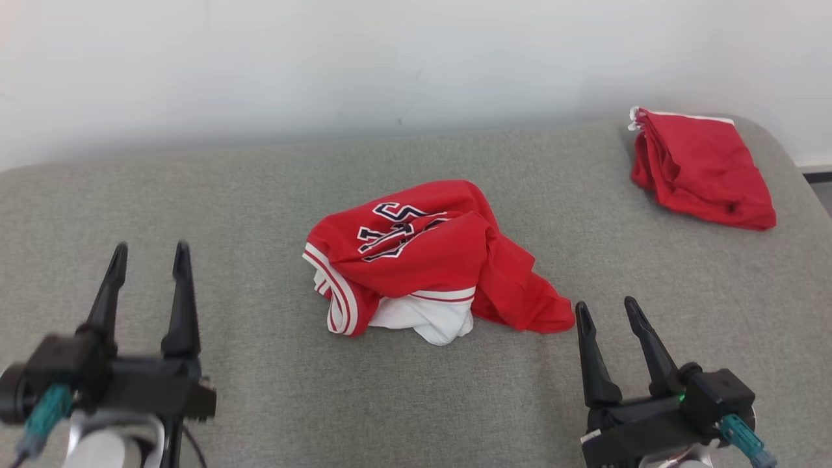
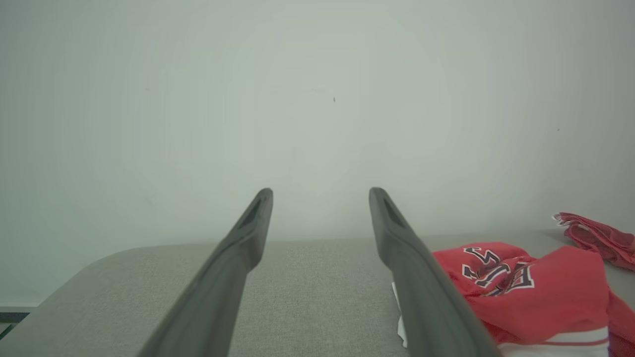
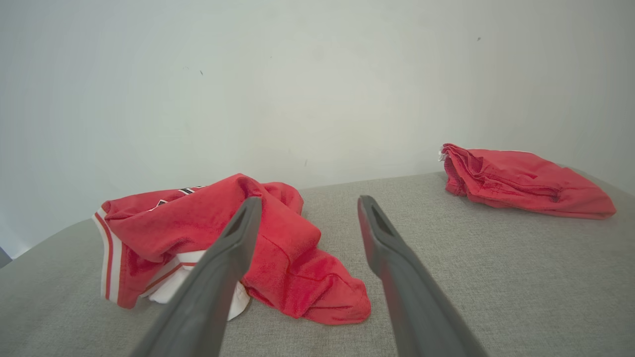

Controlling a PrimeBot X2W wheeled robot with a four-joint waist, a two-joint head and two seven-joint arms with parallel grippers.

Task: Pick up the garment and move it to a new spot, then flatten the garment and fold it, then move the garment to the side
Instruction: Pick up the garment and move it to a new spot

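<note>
Listing crumpled red garment (image 1: 422,260) on grey surface (image 1: 260,195); noting folded red cloth (image 1: 705,169) well apart, at far right corner; logging left gripper (image 1: 151,247) and right gripper (image 1: 606,303) both released, grasping nothing.

The light is bright, soft and even, with only faint shadows. In the left wrist view the wall (image 2: 317,74) beyond the left tool (image 2: 320,191) darkens toward the corners, and the fingers (image 2: 218,287) blur near the lens.

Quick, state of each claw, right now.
Left claw: open, holding nothing.
Right claw: open, holding nothing.
</note>
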